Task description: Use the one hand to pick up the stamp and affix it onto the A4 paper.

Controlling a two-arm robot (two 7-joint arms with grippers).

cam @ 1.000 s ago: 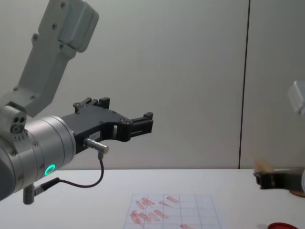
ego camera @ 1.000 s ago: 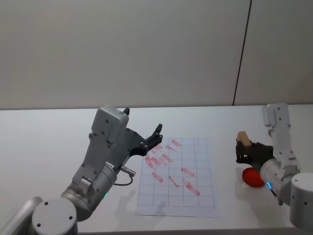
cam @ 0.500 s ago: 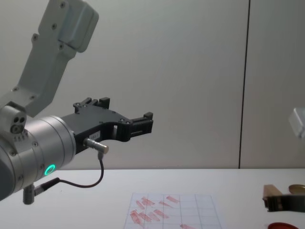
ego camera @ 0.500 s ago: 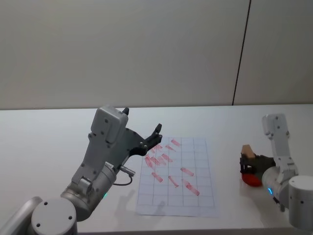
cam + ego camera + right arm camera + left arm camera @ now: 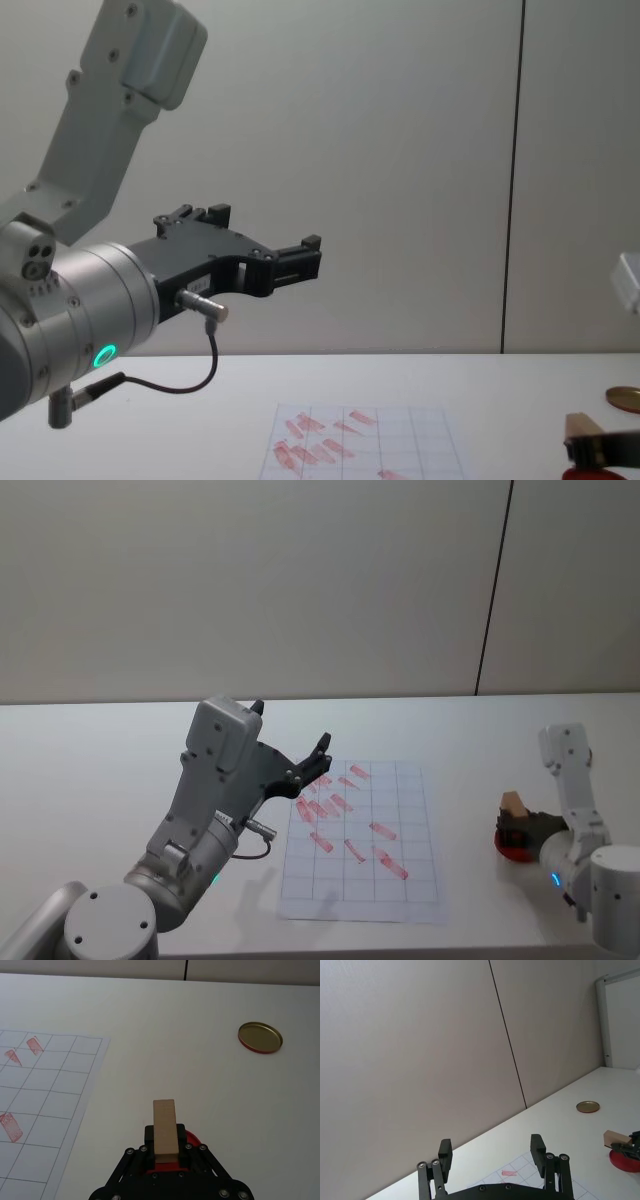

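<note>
Right gripper (image 5: pixel 165 1152) clamps the wooden stamp (image 5: pixel 164 1129) low on its sides, over the red ink pad (image 5: pixel 512 850); it looks light and rigid. Left gripper (image 5: pixel 290 262) hangs spread.

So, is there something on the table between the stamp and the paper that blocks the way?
Nothing visible. The right end effector holds the stamp over the red ink pad; bare table lies between it and the paper.
</note>
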